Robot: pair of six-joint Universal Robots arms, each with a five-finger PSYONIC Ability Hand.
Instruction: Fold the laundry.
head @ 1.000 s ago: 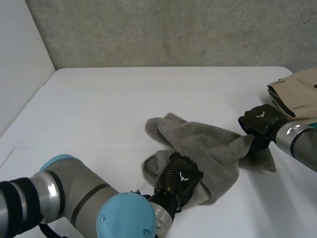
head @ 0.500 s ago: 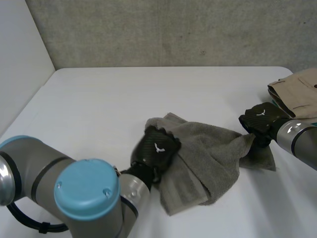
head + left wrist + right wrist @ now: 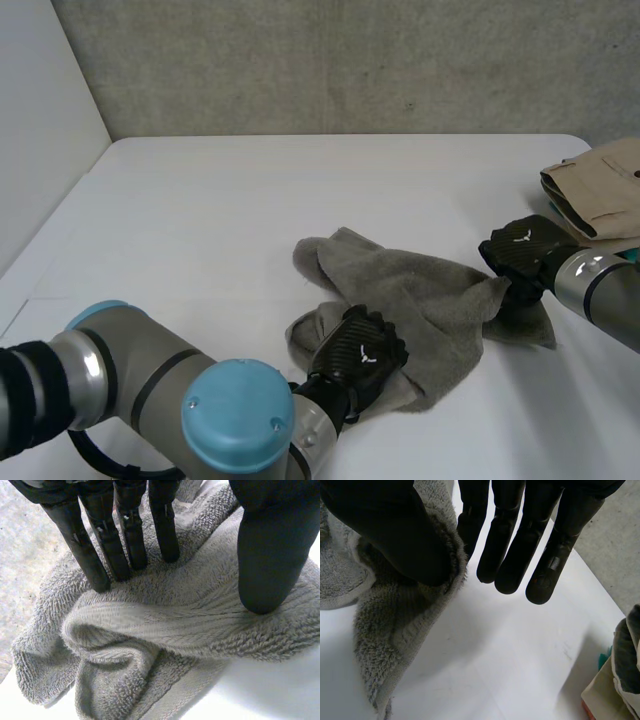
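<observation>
A crumpled grey towel (image 3: 420, 290) lies mid-table. My left hand (image 3: 360, 350) rests on its near left part, by a bunched lump. In the left wrist view its straight fingers (image 3: 125, 540) and thumb (image 3: 265, 555) press down on the towel (image 3: 165, 625), set wide apart, with a rolled fold under the fingertips. My right hand (image 3: 520, 252) is at the towel's right corner. There the thumb (image 3: 395, 530) pinches the towel's edge (image 3: 395, 615) against a straight finger (image 3: 472, 525), while the other fingers stand straight over bare table.
Folded beige clothes (image 3: 600, 185) lie at the table's right edge, just beyond my right hand, also seen as a beige pile (image 3: 615, 680). The white table (image 3: 300, 200) stretches away to a grey wall; a white wall borders the left.
My left hand swung up and to the left over the towel, then came back down on its near left part with fingers opening. The right hand kept its pinch in place.
</observation>
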